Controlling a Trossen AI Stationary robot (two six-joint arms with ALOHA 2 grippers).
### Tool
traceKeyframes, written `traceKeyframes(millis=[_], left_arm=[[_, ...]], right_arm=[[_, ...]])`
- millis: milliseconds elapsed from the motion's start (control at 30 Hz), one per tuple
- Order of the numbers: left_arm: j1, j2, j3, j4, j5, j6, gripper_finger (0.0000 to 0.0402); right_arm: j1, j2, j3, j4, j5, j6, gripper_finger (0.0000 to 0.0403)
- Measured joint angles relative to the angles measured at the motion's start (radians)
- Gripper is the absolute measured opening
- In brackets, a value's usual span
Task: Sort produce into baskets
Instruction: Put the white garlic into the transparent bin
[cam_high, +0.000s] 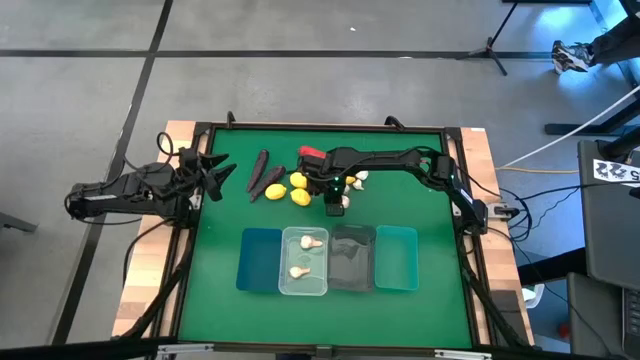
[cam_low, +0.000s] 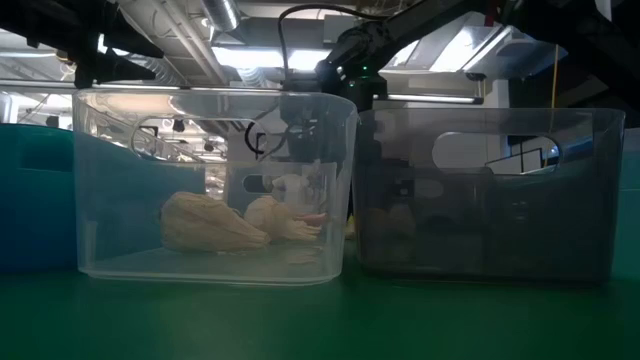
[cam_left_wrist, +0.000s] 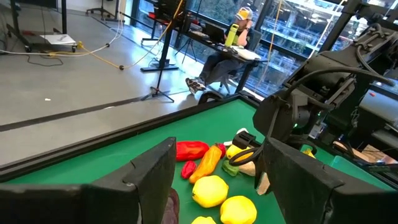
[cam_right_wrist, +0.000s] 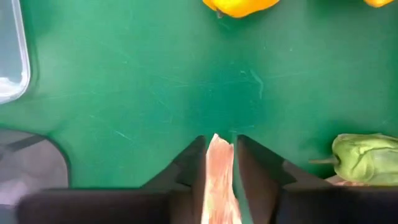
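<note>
Four baskets stand in a row near the front edge of the green table (cam_high: 210, 300): one blue basket (cam_high: 259, 260), one clear basket (cam_high: 303, 261), one dark grey basket (cam_high: 352, 258) and one teal basket (cam_high: 397, 257), each touching its neighbour. The clear basket holds two garlic bulbs (cam_high: 312, 241) (the other three baskets show no contents in the high view). Behind the row lie the loose pieces: two dark purple elongated pieces (cam_high: 262, 175), two lemons (cam_high: 298, 181) at least, one red pepper (cam_high: 310, 153), and a small cluster of whitish bulbs (cam_high: 360, 177) whose number cannot be told. The right gripper (cam_high: 334, 205) hangs just behind the gap between the clear and dark grey baskets, its fingers (cam_right_wrist: 186, 168) closing around the stem of one pale garlic bulb (cam_right_wrist: 219, 177) that lies on the table. A green-stemmed piece (cam_right_wrist: 365, 157) lies beside it. The left gripper (cam_high: 214, 176) waits at the table's left edge, fingers (cam_left_wrist: 149, 171) spread wide and holding nothing.
</note>
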Motion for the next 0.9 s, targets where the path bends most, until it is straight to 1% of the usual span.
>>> traceKeyframes(millis=[100,167,267,333,367,567,667,767,833,900], left_arm=[[0.000,0.000,0.000,0.000,0.000,0.000,0.0237],[0.000,0.000,0.000,0.000,0.000,-0.003,0.0237],[0.000,0.000,0.000,0.000,0.000,-0.005,0.0237],[0.000,0.000,0.000,0.000,0.000,-0.006,0.0237],[0.000,0.000,0.000,0.000,0.000,-0.006,0.0237],[0.000,0.000,0.000,0.000,0.000,-0.006,0.0237],[0.000,0.000,0.000,0.000,0.000,-0.006,0.0237],[0.000,0.000,0.000,0.000,0.000,-0.006,0.0237],[0.000,0.000,0.000,0.000,0.000,-0.006,0.0237],[0.000,0.000,0.000,0.000,0.000,-0.006,0.0237]], right_arm=[[0.000,0.000,0.000,-0.002,0.000,0.000,0.0053],[0.000,0.000,0.000,-0.002,0.000,0.000,0.0038],[0.000,0.000,0.000,-0.016,-0.002,0.000,0.0037],[0.000,0.000,0.000,-0.033,-0.002,-0.001,0.0056],[0.000,0.000,0.000,-0.038,-0.002,-0.002,0.0071],[0.000,0.000,0.000,-0.029,-0.002,-0.001,0.0201],[0.001,0.000,0.000,-0.031,0.011,0.000,0.0250],[0.001,0.000,0.000,-0.057,0.017,-0.001,0.0271],[0.001,0.000,0.000,-0.079,0.020,-0.005,0.0272],[0.001,0.000,0.000,-0.089,0.026,-0.020,0.0265]])
